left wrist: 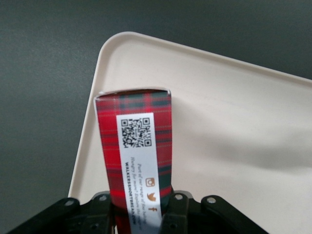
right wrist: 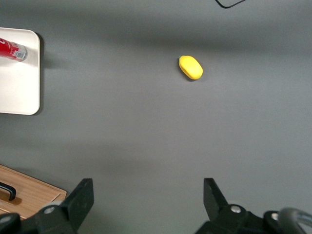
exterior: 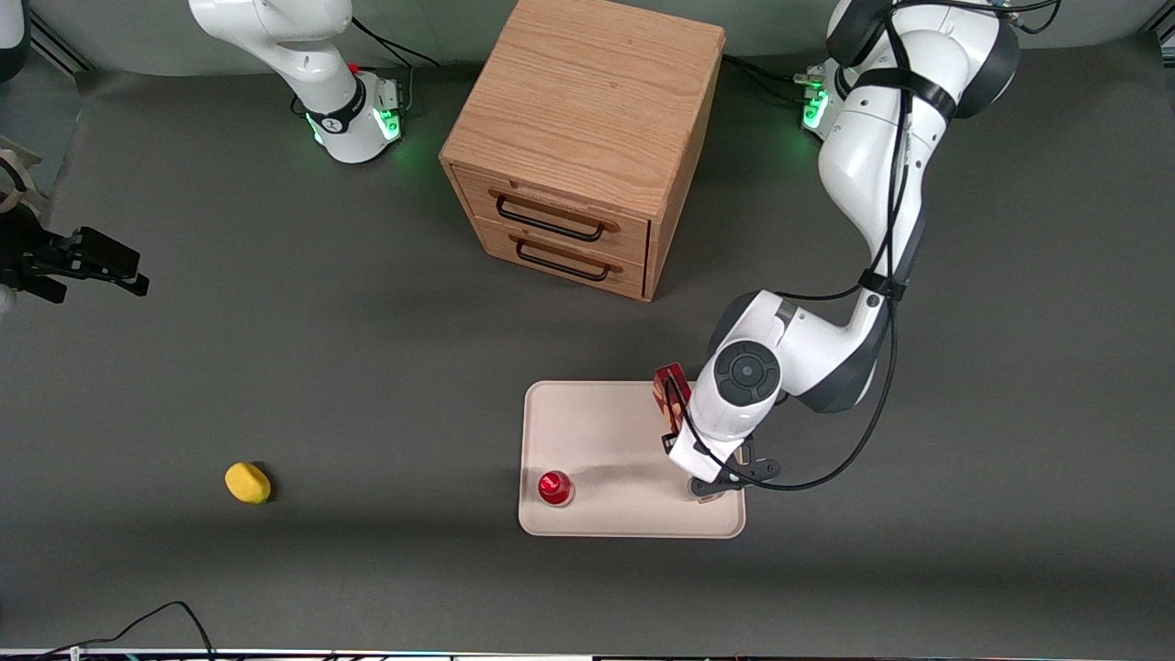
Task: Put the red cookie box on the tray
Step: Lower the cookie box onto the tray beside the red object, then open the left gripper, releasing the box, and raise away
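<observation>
Fingers [left wrist: 102, 214] of the left gripper [left wrist: 139, 214] clamp the red cookie box [left wrist: 134, 161] by its broad faces, holding it lengthwise so that the free end points out over the tray [left wrist: 234, 122]. In the front view the gripper [exterior: 707, 468] sits over the tray [exterior: 606, 413] at its edge toward the working arm, with the box [exterior: 670, 395] showing just above the wrist, partly hidden by it. I judge this grip is meant to let the carton come down flat along the tray's short side; whether it already touches the tray I cannot tell. A small round red object [exterior: 554, 487] stands on the tray near its corner closest to the camera, well apart from the box, so the landing spot looks free. A yellow object [exterior: 247, 482] lies toward the parked arm's end of the table. Farther from the camera stands the wooden drawer cabinet [exterior: 578, 138], drawers shut.
</observation>
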Motion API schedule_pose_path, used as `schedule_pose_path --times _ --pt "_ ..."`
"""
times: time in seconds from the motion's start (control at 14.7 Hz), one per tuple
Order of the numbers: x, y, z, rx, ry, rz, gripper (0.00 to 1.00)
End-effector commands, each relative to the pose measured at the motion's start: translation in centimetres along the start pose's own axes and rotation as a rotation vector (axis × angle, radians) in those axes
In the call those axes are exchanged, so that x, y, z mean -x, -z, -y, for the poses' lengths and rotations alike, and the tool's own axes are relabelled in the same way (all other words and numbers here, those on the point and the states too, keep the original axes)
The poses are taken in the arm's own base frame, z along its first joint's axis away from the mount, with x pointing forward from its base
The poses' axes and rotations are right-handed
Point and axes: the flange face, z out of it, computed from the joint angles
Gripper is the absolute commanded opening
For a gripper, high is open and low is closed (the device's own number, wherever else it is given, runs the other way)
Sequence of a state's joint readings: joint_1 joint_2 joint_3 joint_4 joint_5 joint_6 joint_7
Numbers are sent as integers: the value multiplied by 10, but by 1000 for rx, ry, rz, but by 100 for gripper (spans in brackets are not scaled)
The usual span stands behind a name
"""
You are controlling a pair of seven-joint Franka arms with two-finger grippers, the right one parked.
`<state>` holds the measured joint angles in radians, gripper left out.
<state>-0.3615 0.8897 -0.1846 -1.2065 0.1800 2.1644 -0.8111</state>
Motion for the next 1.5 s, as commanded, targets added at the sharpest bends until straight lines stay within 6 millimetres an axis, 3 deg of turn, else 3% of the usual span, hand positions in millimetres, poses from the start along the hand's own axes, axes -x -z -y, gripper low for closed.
schedule_pose_path --times 0.0,0.55,0.68,0.89,0.95,1.09,1.23,1.43 --pt "-7 -2 -2 10 -23 -33 0" --pt "-11 -23 0 27 -35 -60 0" --pt "-14 -29 5 28 -39 -58 37" --pt "-17 -25 6 33 -52 -64 55" --pt "-18 -24 5 37 -54 -65 66" --pt "-20 -22 8 30 -61 -60 68" --pt "-23 -17 9 27 -57 -59 100" --pt "-25 -1 9 -2 -48 -23 100"
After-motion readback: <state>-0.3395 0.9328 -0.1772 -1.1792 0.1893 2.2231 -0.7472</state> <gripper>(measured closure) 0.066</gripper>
